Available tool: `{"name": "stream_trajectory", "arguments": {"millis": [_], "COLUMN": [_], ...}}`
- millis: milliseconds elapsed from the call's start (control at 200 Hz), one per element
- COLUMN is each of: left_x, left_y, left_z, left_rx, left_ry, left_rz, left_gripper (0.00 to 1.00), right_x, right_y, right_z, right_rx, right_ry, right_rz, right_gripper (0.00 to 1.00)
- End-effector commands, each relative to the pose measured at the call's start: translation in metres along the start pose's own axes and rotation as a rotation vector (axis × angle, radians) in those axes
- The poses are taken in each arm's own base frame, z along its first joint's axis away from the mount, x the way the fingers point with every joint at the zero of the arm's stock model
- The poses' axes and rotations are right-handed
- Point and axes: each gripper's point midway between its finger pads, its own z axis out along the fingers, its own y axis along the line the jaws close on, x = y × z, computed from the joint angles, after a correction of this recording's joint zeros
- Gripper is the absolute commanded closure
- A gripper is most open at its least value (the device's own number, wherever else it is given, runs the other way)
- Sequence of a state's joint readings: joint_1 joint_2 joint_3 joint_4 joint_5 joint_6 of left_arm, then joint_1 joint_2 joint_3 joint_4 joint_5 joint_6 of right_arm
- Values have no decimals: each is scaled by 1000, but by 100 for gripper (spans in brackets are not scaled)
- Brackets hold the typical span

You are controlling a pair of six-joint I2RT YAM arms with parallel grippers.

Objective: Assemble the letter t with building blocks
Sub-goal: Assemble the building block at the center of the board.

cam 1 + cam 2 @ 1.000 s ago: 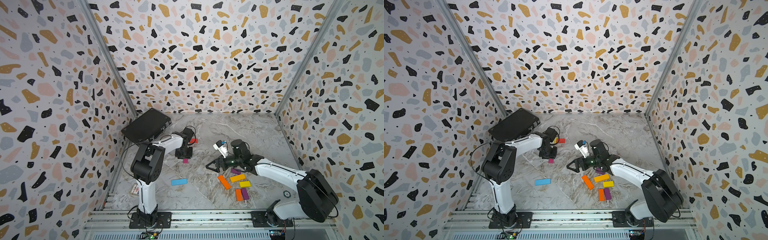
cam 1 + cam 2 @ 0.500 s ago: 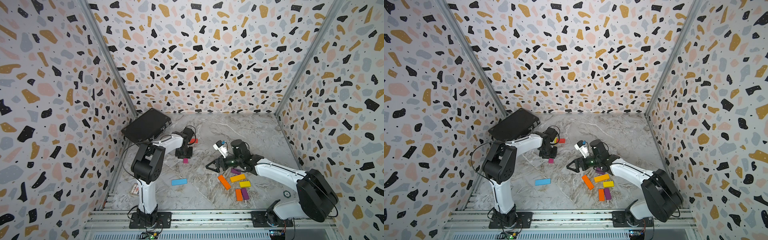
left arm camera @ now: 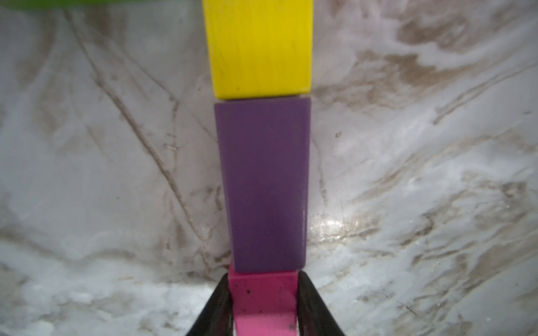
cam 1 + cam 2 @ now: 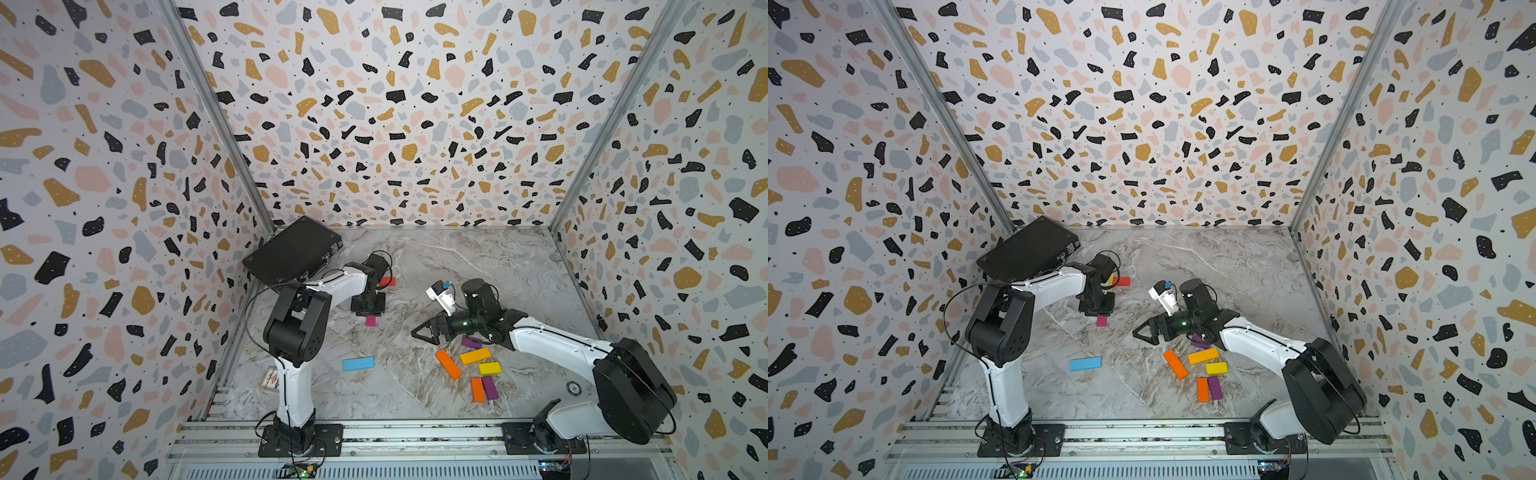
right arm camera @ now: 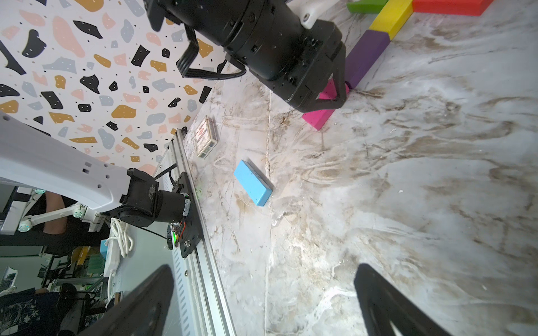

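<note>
Left tool (image 3: pixel 263 277): closed on the pink block (image 3: pixel 262 293), one finger against each long side.
Pink block: flat on the tabletop (image 4: pixel 478 257), long axis running from the far edge toward the near edge. It formed the near end of the stem, its far end touching the purple block (image 3: pixel 263 186).
Purple block: flat, same axis, end to end with the yellow block (image 3: pixel 257 46).
Yellow block: flat, same axis, its far end between the crossbar pieces.
Crossbar: green block (image 5: pixel 366 6) on the side toward the left edge, red block (image 5: pixel 451 7) toward the right edge, both long axes parallel to the far edge.
Letter's place: left half of the tabletop, toward the far-left corner.
Right tool (image 5: pixel 263 270): open wide, empty, above mid-tabletop.
Blue block (image 4: pixel 358 363): flat, alone, long axis along the near edge, near-left area.
Loose blocks (image 4: pixel 476 356): orange, yellow and purple, at mixed angles, near-right area beside the right arm.
Black case (image 4: pixel 293 249): far-left corner, tilted against the left wall, shut, contents hidden.
</note>
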State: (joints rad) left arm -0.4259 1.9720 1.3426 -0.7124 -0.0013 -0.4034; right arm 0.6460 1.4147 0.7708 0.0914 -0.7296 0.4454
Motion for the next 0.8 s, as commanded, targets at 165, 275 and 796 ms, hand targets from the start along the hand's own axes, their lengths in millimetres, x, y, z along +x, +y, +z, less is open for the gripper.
{"name": "stream_trajectory", "arguments": {"millis": [165,275,796], "left_x": [1,0,-2], "left_y": [3,3,0], "left_z": [10,10,10], "left_rx": [-4,-4,4], "left_ry": [24,25,20], "left_rz": [-2,-2,-5], "left_gripper": [66,67,67], "right_x": [-1,-2,-2], "right_y": [2,2,2], "right_z": [-1,-1,-1], "right_rx": [-14,-14,-16], "right_ry": [-9,-10,-13], "right_rz": [-7,-8,-10], "right_gripper": [1,1,1]}}
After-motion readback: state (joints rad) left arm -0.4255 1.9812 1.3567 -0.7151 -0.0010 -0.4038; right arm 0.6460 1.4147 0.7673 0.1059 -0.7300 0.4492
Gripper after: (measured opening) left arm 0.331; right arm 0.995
